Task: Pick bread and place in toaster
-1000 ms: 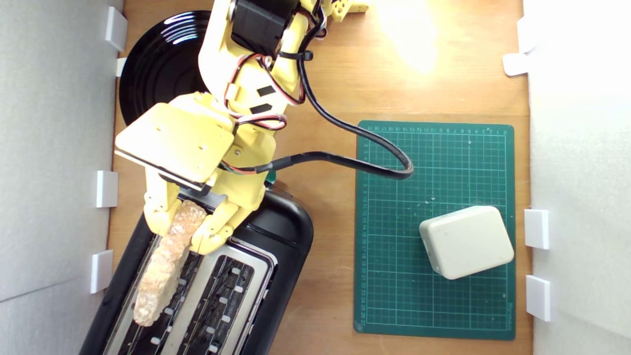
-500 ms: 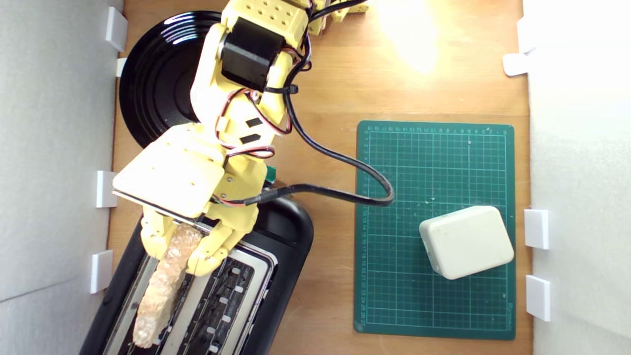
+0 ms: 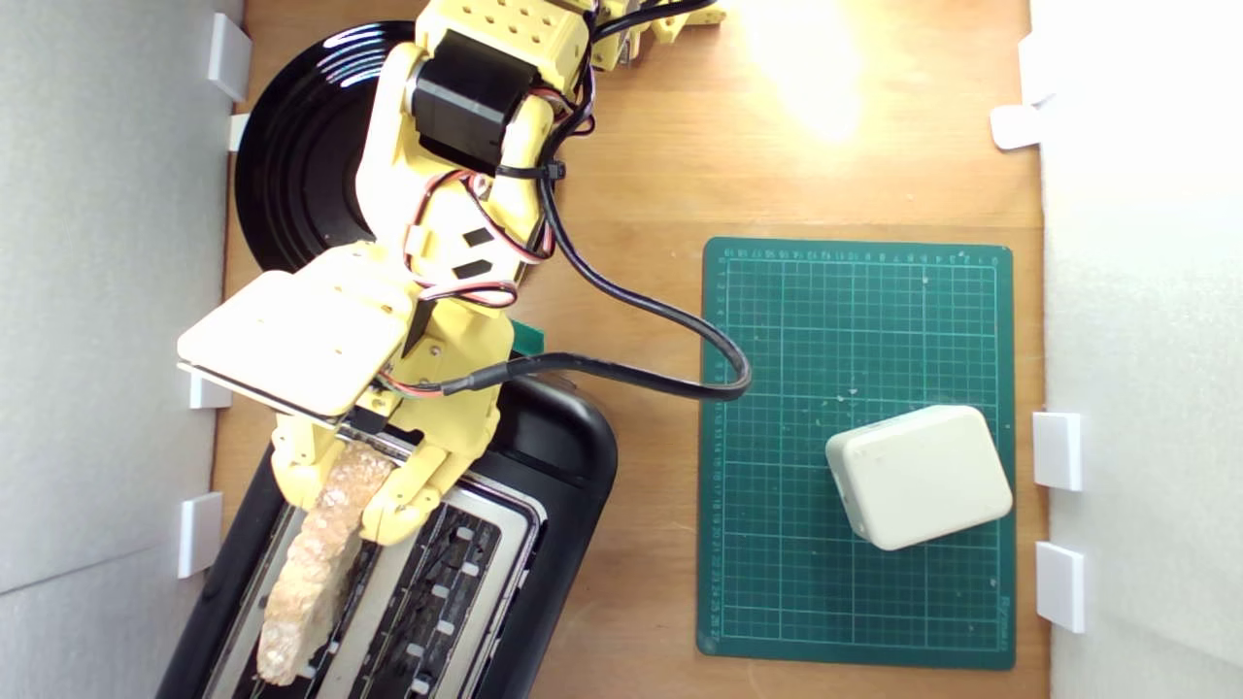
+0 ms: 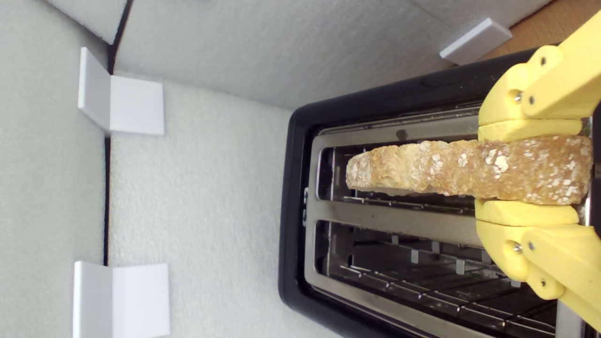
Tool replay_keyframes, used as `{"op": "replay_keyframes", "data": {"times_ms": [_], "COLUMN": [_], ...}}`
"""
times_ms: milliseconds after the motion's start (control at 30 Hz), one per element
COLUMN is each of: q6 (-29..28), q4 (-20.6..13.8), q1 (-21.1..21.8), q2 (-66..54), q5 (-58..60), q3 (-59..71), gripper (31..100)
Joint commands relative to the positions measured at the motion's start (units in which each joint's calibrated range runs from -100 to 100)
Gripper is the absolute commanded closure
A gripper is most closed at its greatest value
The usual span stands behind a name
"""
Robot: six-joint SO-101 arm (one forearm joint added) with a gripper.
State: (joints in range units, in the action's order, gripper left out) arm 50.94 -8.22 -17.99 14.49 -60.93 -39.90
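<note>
Exterior view: we see the yellow pincer [image 3: 352, 490] clamped on the bread [image 3: 316, 573], held edge-on above the toaster [image 3: 563, 485] slot nearer this view's left. Wrist view: both fingers [image 4: 526, 130] press the bread's [image 4: 446, 166] sides over one open slot of the toaster [image 4: 300, 188].

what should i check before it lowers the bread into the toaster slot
1. Grip: gripper shut on the bread, pads on both faces. Ok.
2. Bread lined up along the slot nearer the foam wall of the toaster. Ok.
3. Second slot empty. Ok.
4. Bread's lower edge inside the slot: cannot tell.
5. Cable lies off the toaster top. Ok.
6. Lever position: cannot tell, mostly hidden.
</note>
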Motion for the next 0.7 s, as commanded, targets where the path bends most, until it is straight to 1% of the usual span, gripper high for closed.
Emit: {"op": "replay_keyframes", "data": {"times_ms": [0,33,67,100,133,167,233,333,433,667], "q6": [0.35,0.46,0.46,0.46,0.46,0.51,0.51,0.51,0.51,0.51], "q4": [-0.03,-0.12,-0.12,-0.12,-0.12,-0.12,0.24,0.42,0.51,0.6], "q1": [-1.59,-1.68,-1.68,-1.68,-1.68,-1.68,-1.68,-1.68,-1.68,-1.11], "q2": [-1.1,-1.01,-1.01,-1.01,-1.26,-1.26,-1.34,-1.43,-2.51,-6.34], "q5": [-0.59,-0.59,-0.59,-0.59,-0.59,-0.59,-0.59,-0.59,-0.59,-0.5], "q3": [-0.27,-0.27,-0.27,-0.36,-0.36,-0.36,-0.55,-0.64,-0.55,-0.82], "gripper": [72.5,69.2,67.8,64.8,59.8,56.9,52.5,49.3,48.0,48.2]}}
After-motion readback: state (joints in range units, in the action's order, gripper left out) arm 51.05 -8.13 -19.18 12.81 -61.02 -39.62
